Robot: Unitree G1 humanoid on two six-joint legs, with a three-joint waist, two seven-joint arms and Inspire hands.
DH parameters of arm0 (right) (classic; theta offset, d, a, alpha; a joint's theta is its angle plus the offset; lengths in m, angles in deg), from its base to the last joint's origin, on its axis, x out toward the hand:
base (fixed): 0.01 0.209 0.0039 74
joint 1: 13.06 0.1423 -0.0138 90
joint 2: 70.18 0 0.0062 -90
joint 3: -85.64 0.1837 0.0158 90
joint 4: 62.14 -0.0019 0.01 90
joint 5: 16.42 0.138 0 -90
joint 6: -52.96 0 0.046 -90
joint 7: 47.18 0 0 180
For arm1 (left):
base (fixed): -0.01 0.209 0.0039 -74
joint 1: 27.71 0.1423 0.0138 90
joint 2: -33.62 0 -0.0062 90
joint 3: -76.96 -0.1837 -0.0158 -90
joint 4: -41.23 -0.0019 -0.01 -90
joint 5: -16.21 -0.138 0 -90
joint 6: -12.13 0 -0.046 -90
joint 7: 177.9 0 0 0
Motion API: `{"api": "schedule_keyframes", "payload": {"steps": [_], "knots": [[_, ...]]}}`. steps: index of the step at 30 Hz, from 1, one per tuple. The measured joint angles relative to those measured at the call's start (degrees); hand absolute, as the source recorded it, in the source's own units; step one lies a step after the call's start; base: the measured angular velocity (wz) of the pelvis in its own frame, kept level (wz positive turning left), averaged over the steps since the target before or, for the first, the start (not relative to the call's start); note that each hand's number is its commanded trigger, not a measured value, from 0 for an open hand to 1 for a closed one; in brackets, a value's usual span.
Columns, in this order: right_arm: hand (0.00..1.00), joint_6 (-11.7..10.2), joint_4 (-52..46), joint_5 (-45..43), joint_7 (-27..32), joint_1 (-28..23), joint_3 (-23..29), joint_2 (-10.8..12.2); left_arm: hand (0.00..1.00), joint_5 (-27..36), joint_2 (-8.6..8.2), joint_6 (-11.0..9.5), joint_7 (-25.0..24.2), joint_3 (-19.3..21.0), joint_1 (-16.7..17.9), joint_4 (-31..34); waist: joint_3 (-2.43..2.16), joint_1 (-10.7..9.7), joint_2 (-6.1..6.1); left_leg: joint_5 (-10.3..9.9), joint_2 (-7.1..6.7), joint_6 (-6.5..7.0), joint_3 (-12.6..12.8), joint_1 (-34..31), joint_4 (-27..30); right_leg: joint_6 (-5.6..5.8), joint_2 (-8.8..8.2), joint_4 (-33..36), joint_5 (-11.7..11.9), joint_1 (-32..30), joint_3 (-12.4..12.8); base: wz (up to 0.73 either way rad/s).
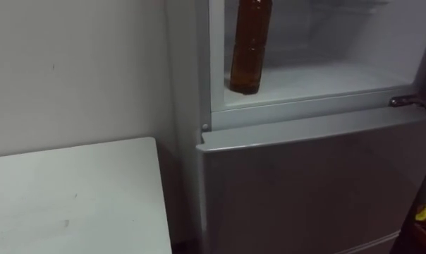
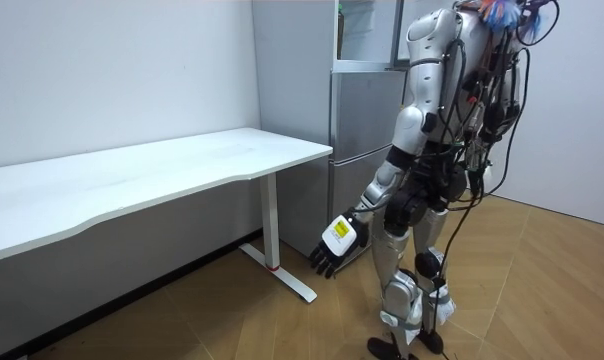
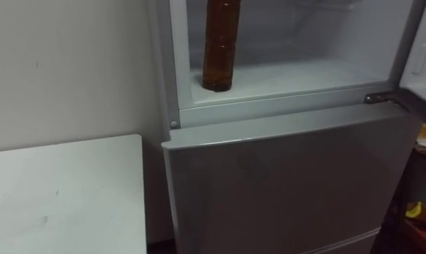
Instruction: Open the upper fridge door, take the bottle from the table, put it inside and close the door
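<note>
A brown bottle (image 1: 250, 46) stands upright on the white floor of the upper fridge compartment (image 1: 326, 79), near its front left corner; its top is cut off by the picture's edge. The compartment is open. In the room view I stand facing the grey fridge (image 2: 367, 110). My left hand (image 2: 332, 243) hangs low beside my leg with relaxed fingers and nothing in it, far below the bottle.
The lower fridge door (image 1: 312, 183) is shut. A white table (image 1: 72, 197) stands against the wall just left of the fridge. A metal hinge (image 1: 409, 101) sticks out at the compartment's right corner. Something small and yellow (image 1: 423, 212) lies low on the right.
</note>
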Motion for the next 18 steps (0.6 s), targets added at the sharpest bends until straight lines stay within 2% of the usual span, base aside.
{"api": "schedule_keyframes", "payload": {"steps": [5, 9, 12, 16, 18], "knots": [[0.0, -0.1, -2.6, 1.8, 4.1, 1.3, 2.9, -0.4, 0.0, 0.0, 0.53, 0.0, 0.0, 1.3, 0.1, 0.1, -0.01, -0.3, -0.93, 0.0, -0.01, 0.0, 0.0, 0.2, -0.3, 0.04, -0.01, 0.2, -0.3, 0.0, 0.1, 0.0], [0.0, -0.2, -5.4, 5.4, 8.0, 2.4, 7.9, -0.8, 0.0, -0.1, 0.65, 0.4, -0.1, 3.8, 0.2, 1.4, 0.26, -0.4, -1.85, 0.0, -0.04, -0.05, 0.0, 0.4, -0.5, -0.01, 0.01, 0.4, -0.4, 0.1, 0.1, 0.0], [0.0, -1.4, -9.1, 6.6, 11.3, 2.0, 11.7, -1.5, 0.0, -0.6, 0.68, 0.9, -0.3, 4.7, 1.6, 3.9, 0.31, -0.6, -2.43, 0.0, -0.11, -0.05, 0.1, 0.3, -0.7, -0.01, 0.03, 0.0, -0.4, 0.0, 0.0, 0.0], [0.0, -1.6, -14.3, 6.3, 15.4, 1.7, 15.9, -2.5, 0.0, -0.7, 0.87, 1.1, -0.7, 7.0, 1.7, 3.9, 0.24, -2.0, -2.53, 0.0, -0.32, -0.04, -0.2, 0.0, -1.0, 0.18, 0.0, 0.0, -0.7, -0.3, -0.1, 0.02], [0.0, -3.2, -17.8, 6.1, 19.3, 0.7, 17.7, -3.5, 0.0, -0.7, 1.19, 1.1, -0.7, 7.9, 1.7, 4.1, 0.09, -2.1, -2.74, 0.0, -0.42, -0.04, -0.1, -0.1, -1.3, 0.23, 0.0, 0.0, -0.9, -0.5, -0.2, 0.0]]}}
